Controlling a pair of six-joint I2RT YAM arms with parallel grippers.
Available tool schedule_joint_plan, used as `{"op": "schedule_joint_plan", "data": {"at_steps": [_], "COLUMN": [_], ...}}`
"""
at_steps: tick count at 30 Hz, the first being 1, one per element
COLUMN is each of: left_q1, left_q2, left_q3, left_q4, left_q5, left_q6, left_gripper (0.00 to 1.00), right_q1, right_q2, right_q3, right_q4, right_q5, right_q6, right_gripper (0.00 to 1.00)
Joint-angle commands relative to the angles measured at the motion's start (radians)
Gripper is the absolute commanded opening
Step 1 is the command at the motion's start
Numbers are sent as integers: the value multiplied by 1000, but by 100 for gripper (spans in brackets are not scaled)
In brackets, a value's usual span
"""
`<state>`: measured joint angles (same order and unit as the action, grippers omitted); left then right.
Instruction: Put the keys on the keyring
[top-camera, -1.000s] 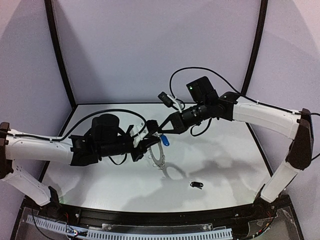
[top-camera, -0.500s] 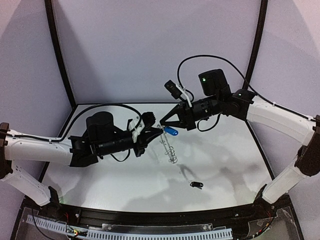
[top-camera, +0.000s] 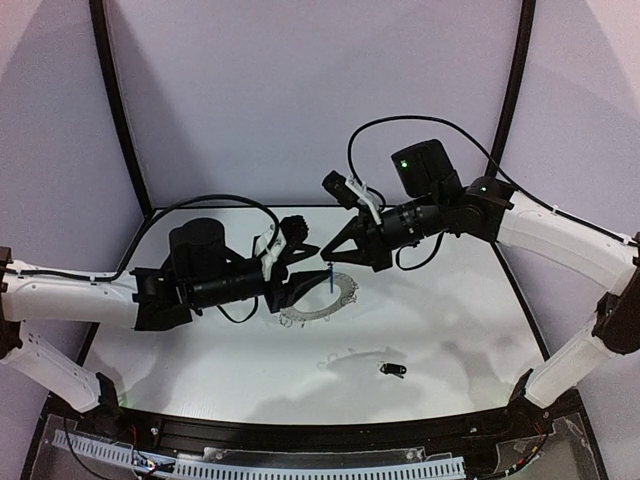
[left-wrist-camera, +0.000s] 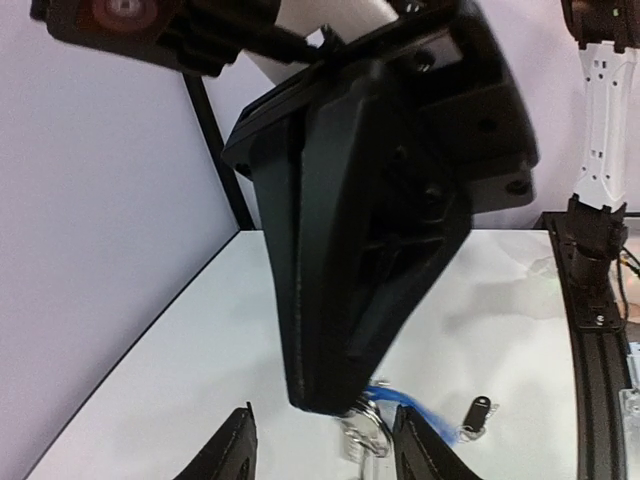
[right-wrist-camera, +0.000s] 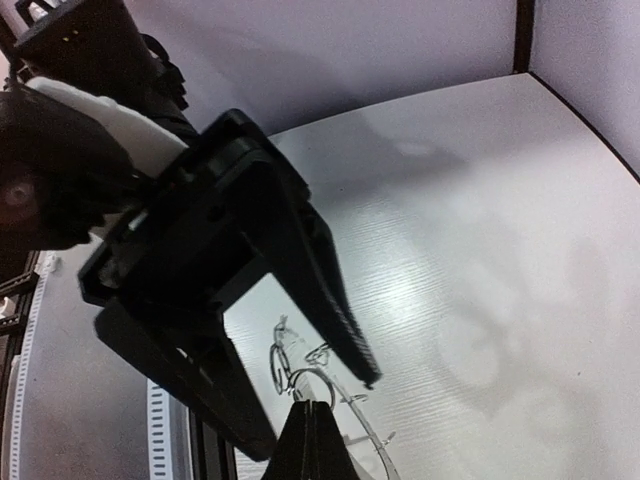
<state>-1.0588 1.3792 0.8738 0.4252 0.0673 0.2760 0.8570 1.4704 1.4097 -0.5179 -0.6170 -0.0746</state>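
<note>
The keyring (top-camera: 347, 291) hangs level above the table under both gripper tips, its wire loops fringing the rim. My right gripper (top-camera: 330, 263) is shut on the blue key (top-camera: 330, 279), which points down at the ring. In the right wrist view its closed fingertips (right-wrist-camera: 315, 408) touch a small wire loop (right-wrist-camera: 316, 383) at the keyring's edge (right-wrist-camera: 375, 436). My left gripper (top-camera: 312, 270) is open, its fingers (left-wrist-camera: 236, 450) straddling the right gripper's tip, the blue key (left-wrist-camera: 415, 408) and the loops (left-wrist-camera: 365, 440). The black key (top-camera: 392, 370) lies on the table, also seen in the left wrist view (left-wrist-camera: 477, 414).
The white table (top-camera: 450, 310) is walled by a light backdrop with black corner posts (top-camera: 120, 110). A black rail (top-camera: 330, 435) runs along the near edge. Cables loop above both wrists.
The keyring has swung from hanging edge-on to nearly level. The blue key has turned from sideways to pointing down. The left gripper's fingers now stand apart around the right gripper's tip.
</note>
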Motion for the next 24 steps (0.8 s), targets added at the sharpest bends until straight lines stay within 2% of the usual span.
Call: {"op": "schedule_joint_plan", "data": {"at_steps": [1, 7, 16, 24], "left_q1": [0, 0, 0, 0], "left_q2": [-78, -115, -41, -24], "left_q3": [31, 49, 156, 169], "left_q4": [-130, -274, -337, -364], "left_q5": [86, 113, 63, 38], "left_q6": [-38, -12, -25, -20], "left_gripper": [46, 48, 33, 24], "right_q1": [8, 14, 46, 62], "right_q2": [7, 10, 19, 10], "right_q3": [34, 43, 48, 46], "right_q4": [13, 26, 42, 58], "right_q5": [107, 163, 293, 361], "right_q6": [15, 85, 166, 214], "right_gripper": [0, 0, 0, 0]}}
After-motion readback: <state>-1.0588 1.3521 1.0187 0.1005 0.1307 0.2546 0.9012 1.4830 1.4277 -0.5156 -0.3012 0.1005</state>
